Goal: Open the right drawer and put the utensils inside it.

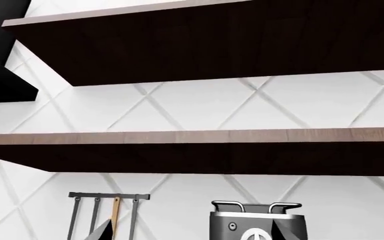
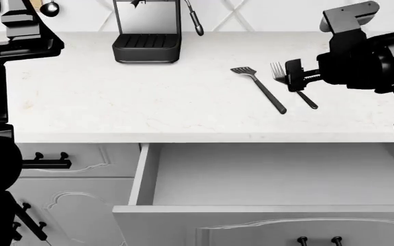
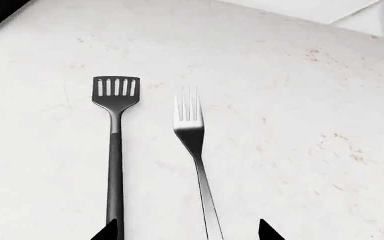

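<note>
My right hand [image 2: 294,75] hovers over the white surface [image 2: 149,102], fingers spread wide and gripping nothing. In the right wrist view the two dark fingertips [image 3: 106,231] straddle the handle of the fork [image 3: 193,150], one tip just beside the handle of the slotted spatula [image 3: 115,150].

The fork [image 2: 279,72] and spatula [image 2: 258,88] lie side by side, close but apart, on the right part of the surface, heads pointing toward the far wall, handles angled toward the near right. From the head view my right hand covers the middle of the fork.

Below the near edge, the right drawer [image 2: 266,177] stands pulled out, its plain white inside showing nothing in it, the black handle posts [image 2: 318,240] visible on its carved front. To its left sits a narrower closed drawer [image 2: 80,159] with a black bar handle.

My left hand [image 2: 19,23] is raised at the far left, pointed at the wall; whether it is open or closed cannot be told from these views. Its camera shows two dark wooden shelves [image 1: 199,150] on the diamond-tiled wall, a rail of hanging utensils [image 1: 108,212] and the top of the coffee machine [image 1: 255,220]. The coffee machine [image 2: 146,31] stands at the far edge of the surface.
</note>
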You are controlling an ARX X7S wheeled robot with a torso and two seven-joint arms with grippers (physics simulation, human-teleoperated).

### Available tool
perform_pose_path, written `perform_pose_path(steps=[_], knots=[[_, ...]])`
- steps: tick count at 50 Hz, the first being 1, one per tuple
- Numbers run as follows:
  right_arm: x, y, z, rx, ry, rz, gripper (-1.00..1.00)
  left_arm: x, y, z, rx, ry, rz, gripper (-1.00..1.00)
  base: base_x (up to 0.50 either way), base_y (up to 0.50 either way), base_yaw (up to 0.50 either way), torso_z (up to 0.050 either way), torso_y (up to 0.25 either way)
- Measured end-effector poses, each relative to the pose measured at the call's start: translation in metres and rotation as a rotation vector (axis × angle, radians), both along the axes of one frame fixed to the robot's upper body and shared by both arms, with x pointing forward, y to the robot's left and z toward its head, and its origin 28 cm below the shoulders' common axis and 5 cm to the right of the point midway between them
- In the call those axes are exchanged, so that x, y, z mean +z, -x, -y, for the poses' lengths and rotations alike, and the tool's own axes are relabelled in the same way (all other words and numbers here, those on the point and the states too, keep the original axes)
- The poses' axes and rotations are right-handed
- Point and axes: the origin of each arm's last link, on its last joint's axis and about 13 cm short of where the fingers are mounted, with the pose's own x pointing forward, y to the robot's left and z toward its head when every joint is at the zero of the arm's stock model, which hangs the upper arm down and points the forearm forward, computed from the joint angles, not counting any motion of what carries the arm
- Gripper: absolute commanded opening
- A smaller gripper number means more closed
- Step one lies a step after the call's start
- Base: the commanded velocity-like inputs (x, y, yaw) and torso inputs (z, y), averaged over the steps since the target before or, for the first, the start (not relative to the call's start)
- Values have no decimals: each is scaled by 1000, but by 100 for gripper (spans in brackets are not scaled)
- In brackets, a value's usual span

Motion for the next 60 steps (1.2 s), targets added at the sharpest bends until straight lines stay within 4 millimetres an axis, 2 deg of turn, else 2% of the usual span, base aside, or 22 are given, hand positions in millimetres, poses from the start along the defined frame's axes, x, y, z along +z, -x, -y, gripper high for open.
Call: perform_pose_path(steps=[29,60], knots=[[-32,-4,8,-85,-85,-65,100,-1,0,-1,2,2,-1,100,0,0,0,0,0],[-62,1,19,-197,-19,-158,100,-2,1,-2,6,7,1,100,0,0,0,0,0]])
